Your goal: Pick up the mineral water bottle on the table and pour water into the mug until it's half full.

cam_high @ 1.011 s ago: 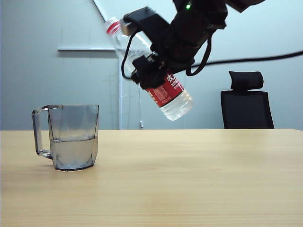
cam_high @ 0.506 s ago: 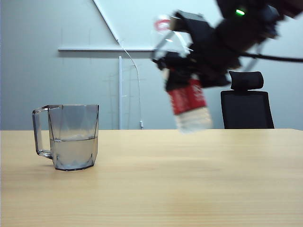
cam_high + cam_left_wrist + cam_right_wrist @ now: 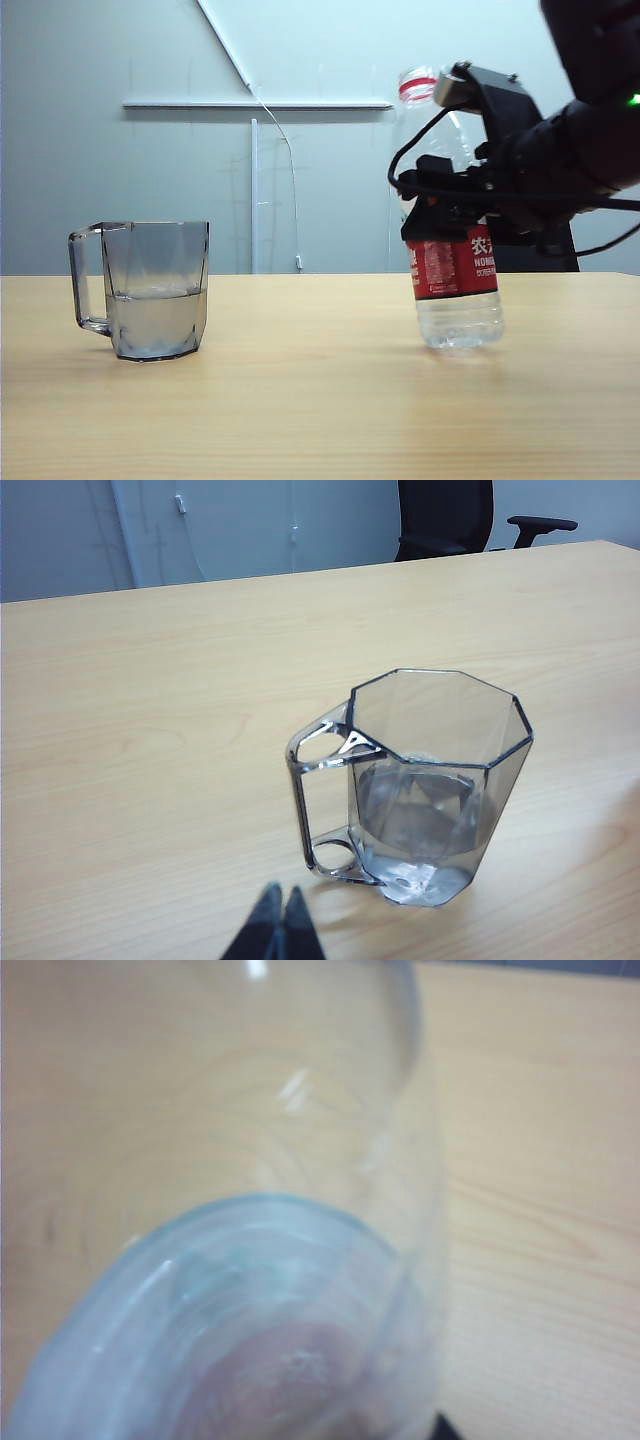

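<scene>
The smoky-grey faceted mug [image 3: 155, 290] stands on the left of the table [image 3: 320, 400], its handle pointing left, with water [image 3: 155, 320] up to about half its height. The left wrist view looks down on the mug [image 3: 435, 780], and my left gripper [image 3: 283, 925] sits shut just short of its handle, holding nothing. My right gripper [image 3: 450, 205] is shut on the mineral water bottle [image 3: 455, 265] above its red label. The bottle is nearly upright at the right, its base at or just over the tabletop. In the right wrist view the clear bottle [image 3: 250, 1260] fills the left two thirds of the picture.
A black office chair [image 3: 445, 515] stands behind the table's far edge. A grey wall with a white rail [image 3: 250, 103] lies beyond. A black cable [image 3: 610, 240] hangs from my right arm. Bare tabletop lies between mug and bottle.
My right gripper has carried the bottle right and down, away from the mug, turning it from steeply tilted to nearly upright. The mug and my left gripper have not moved.
</scene>
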You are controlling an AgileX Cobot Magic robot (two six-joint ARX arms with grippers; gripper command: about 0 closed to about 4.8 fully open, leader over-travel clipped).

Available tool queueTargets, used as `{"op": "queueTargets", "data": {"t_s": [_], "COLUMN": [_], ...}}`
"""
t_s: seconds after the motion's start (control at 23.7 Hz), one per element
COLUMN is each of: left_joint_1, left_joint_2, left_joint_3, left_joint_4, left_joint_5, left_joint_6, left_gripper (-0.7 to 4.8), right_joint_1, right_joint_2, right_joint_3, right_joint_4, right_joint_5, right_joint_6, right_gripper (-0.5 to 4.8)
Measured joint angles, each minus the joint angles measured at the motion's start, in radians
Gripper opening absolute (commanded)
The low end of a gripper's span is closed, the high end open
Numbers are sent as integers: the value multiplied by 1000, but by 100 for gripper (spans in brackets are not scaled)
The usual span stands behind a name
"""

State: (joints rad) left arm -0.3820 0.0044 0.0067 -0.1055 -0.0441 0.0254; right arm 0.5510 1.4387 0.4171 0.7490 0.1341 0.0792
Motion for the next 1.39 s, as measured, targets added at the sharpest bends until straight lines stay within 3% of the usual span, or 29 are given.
{"op": "queueTargets", "data": {"t_s": [0.38,0.55,0.72,0.76,1.39], "left_joint_1": [0,0,0,0,5], "left_joint_2": [0,0,0,0,0], "left_joint_3": [0,0,0,0,0], "left_joint_4": [0,0,0,0,0], "left_joint_5": [0,0,0,0,0], "left_joint_6": [0,0,0,0,0], "left_gripper": [-2,-2,-2,-2,-2], "right_joint_1": [-5,-5,-5,-5,-4], "right_joint_2": [4,3,0,-1,-180], "right_joint_3": [-37,-40,-74,-85,-201], "right_joint_4": [54,57,77,76,81], "right_joint_5": [23,23,22,22,0], "right_joint_6": [6,6,6,7,80], "right_gripper": [349,440,445,479,479]}}
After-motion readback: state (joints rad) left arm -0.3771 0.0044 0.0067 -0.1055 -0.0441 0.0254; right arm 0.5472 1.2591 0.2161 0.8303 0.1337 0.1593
